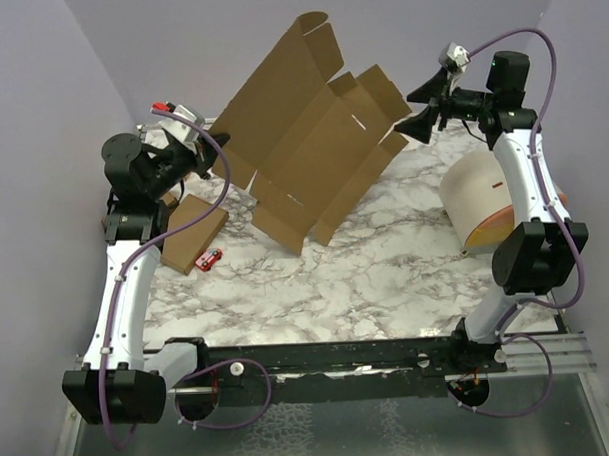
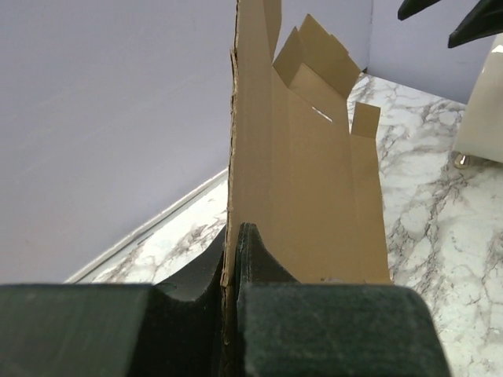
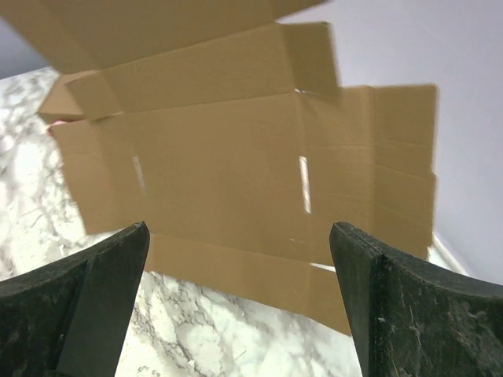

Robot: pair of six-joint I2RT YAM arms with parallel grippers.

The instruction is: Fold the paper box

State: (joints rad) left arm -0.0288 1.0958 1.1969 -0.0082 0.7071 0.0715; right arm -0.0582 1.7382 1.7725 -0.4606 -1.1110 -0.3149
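The paper box [image 1: 302, 148] is a large brown die-cut sheet with flaps and slits. It is held tilted in the air above the marble table [image 1: 366, 276], its lower corners clear of the surface. My left gripper [image 1: 215, 159] is shut on the sheet's left edge. In the left wrist view the cardboard [image 2: 306, 196] rises edge-on from between the two closed fingers of that gripper [image 2: 234, 236]. My right gripper [image 1: 420, 106] hovers open just right of the sheet's upper right flaps, touching nothing. In the right wrist view the sheet [image 3: 228, 173] fills the space ahead of that gripper [image 3: 240, 228].
A small flat brown cardboard piece [image 1: 195, 234] lies at the left near my left arm, with a small red object [image 1: 211, 258] beside it. A cream rounded object with an orange edge [image 1: 489, 202] sits at the right. Purple walls close in behind and at both sides.
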